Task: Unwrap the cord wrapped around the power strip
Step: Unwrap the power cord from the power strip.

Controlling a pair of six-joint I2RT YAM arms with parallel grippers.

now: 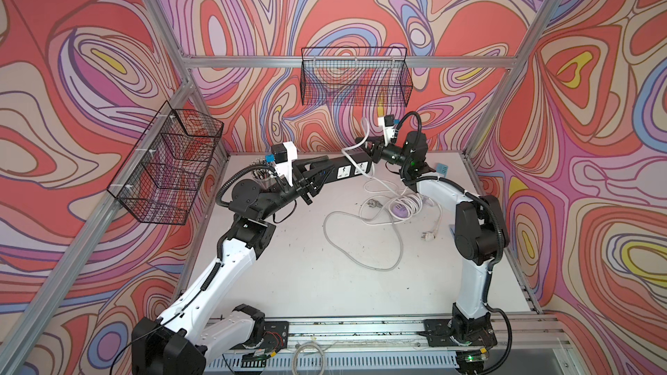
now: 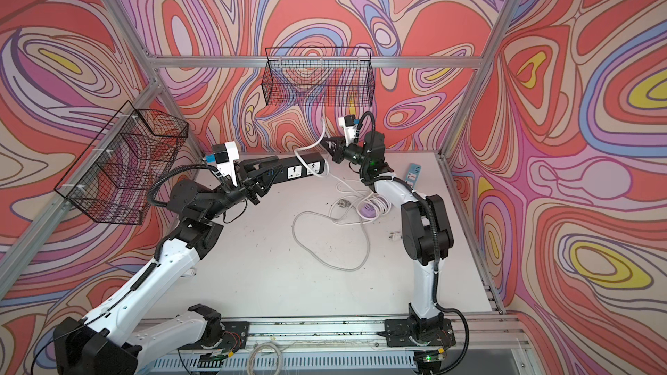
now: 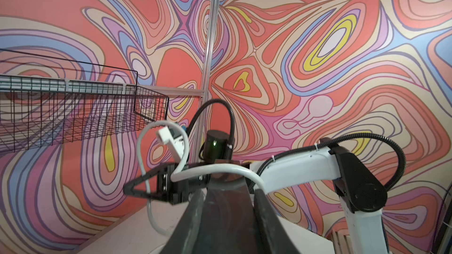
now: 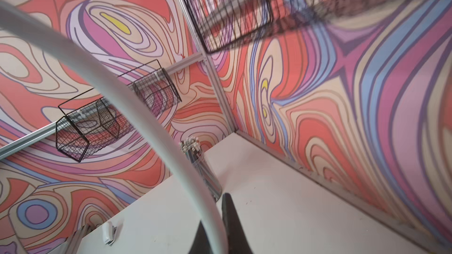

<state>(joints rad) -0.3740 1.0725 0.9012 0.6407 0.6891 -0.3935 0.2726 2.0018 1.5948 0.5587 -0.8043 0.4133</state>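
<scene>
In both top views the black power strip [image 1: 352, 168] [image 2: 301, 170] hangs level above the back of the table. My left gripper [image 1: 320, 170] [image 2: 271, 172] is shut on its left end; in the left wrist view the strip [image 3: 227, 228] fills the gap between the jaws. Its white cord [image 1: 366, 130] [image 2: 322, 131] crosses the strip's right end, arcs upward, then trails down to loose loops on the table [image 1: 361, 239]. My right gripper [image 1: 362, 143] [image 2: 327, 143] is shut on the cord beside that end. The right wrist view shows the cord [image 4: 137, 108] pinched between the fingers [image 4: 232, 221].
A purple power strip [image 1: 401, 208] with coiled white cord lies right of centre, a plug [image 1: 428, 236] beside it. A blue strip [image 2: 411, 174] lies at the back right. Wire baskets hang on the back wall [image 1: 355, 77] and left wall [image 1: 169, 164]. A pen cup [image 4: 200, 164] stands back left.
</scene>
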